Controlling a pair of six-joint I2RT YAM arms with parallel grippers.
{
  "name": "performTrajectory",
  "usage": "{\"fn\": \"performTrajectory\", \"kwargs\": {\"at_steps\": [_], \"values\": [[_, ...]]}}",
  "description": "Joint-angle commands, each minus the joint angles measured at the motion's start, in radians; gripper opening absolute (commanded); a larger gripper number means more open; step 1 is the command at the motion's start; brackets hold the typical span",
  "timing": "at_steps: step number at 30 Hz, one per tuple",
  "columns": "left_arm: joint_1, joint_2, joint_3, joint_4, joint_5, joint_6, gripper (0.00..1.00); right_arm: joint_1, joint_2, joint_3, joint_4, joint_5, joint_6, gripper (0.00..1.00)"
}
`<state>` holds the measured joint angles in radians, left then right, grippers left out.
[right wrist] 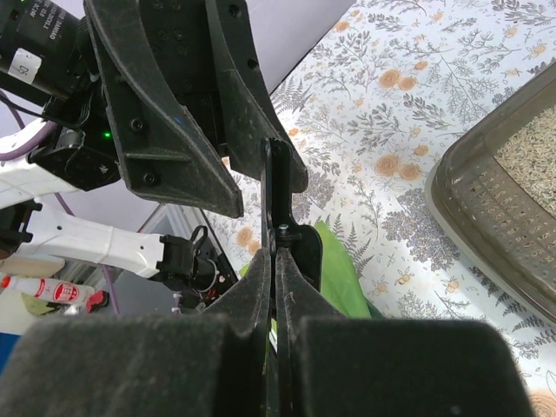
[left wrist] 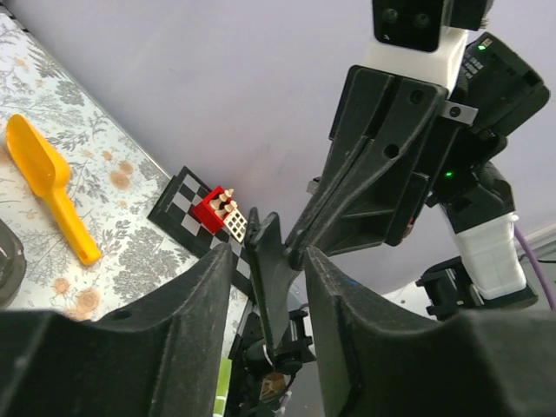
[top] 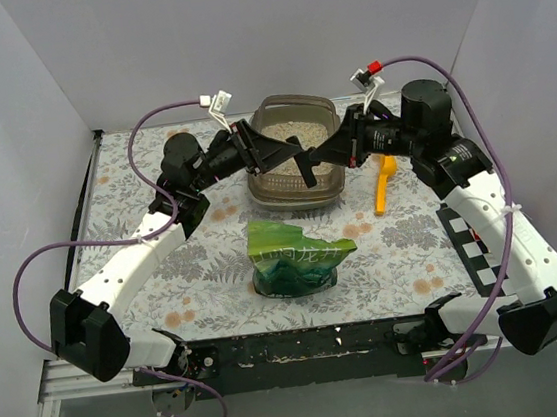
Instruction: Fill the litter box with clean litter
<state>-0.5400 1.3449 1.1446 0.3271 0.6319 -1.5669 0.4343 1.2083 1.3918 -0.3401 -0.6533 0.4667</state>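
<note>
Near the top centre of the overhead view, the litter box [top: 320,113] sits on the floral table cover [top: 206,277]. The clean litter [top: 284,125] is a pale layer inside it. Both grippers meet well above the box.

The right gripper [top: 319,156] has its fingers pressed together on a thin black strip [right wrist: 274,195]. In the right wrist view the strip stands on edge up the middle of the frame, and the box [right wrist: 473,208] and its litter [right wrist: 532,146] lie at the right edge.

The left gripper [left wrist: 268,256] has its jaws parted, one finger on each side of that strip [left wrist: 265,278]. A gap shows on both sides, so it has hold of nothing.

A glossy green pouch [top: 294,257] stands upright with a ragged open top, near the frame's centre, below the box and apart from it. A yellow scoop [top: 383,181] lies just right of the box.

Little writing can be read. A white sticker [right wrist: 32,62] at the upper left of the right wrist view looks to read "52", and the small print above it is too fine to read. The pouch's print shows no legible words.
</note>
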Motion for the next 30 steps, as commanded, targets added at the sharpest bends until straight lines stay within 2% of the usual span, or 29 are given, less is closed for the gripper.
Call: {"fn": "performTrajectory", "kwargs": {"at_steps": [1, 3, 6, 9, 11, 17, 18, 21, 23, 27, 30], "values": [[0.009, -0.026, -0.009, 0.079, 0.035, -0.022, 0.34, 0.011, 0.003, 0.015, 0.102, 0.012, 0.027, 0.01], [0.011, -0.024, -0.013, 0.095, 0.045, -0.028, 0.27, 0.015, 0.01, 0.013, 0.115, 0.006, 0.032, 0.01], [0.015, -0.023, -0.019, 0.118, 0.058, -0.038, 0.23, 0.021, 0.022, 0.019, 0.121, -0.003, 0.039, 0.01], [0.02, -0.026, -0.031, 0.144, 0.063, -0.042, 0.13, 0.024, 0.025, 0.016, 0.121, -0.014, 0.041, 0.01], [0.023, -0.032, -0.042, 0.168, 0.063, -0.047, 0.02, 0.026, 0.028, 0.012, 0.118, -0.037, 0.041, 0.01], [0.028, -0.047, -0.072, 0.251, 0.097, -0.061, 0.0, 0.026, 0.022, -0.02, 0.084, -0.057, 0.017, 0.01], [0.028, -0.05, -0.074, 0.25, 0.1, -0.059, 0.0, 0.024, 0.023, -0.016, 0.067, -0.052, 0.009, 0.07], [0.029, -0.058, -0.074, 0.23, 0.129, -0.05, 0.0, 0.024, 0.023, 0.013, 0.017, -0.046, -0.019, 0.32], [0.031, -0.066, -0.072, 0.193, 0.143, -0.029, 0.0, 0.024, 0.017, 0.062, -0.054, -0.026, -0.06, 0.42], [0.034, -0.095, -0.08, 0.156, 0.16, -0.008, 0.0, 0.021, -0.012, 0.144, -0.184, 0.02, -0.138, 0.52], [0.034, -0.11, -0.082, 0.141, 0.176, -0.007, 0.0, 0.018, -0.041, 0.179, -0.258, 0.052, -0.171, 0.56]]}}
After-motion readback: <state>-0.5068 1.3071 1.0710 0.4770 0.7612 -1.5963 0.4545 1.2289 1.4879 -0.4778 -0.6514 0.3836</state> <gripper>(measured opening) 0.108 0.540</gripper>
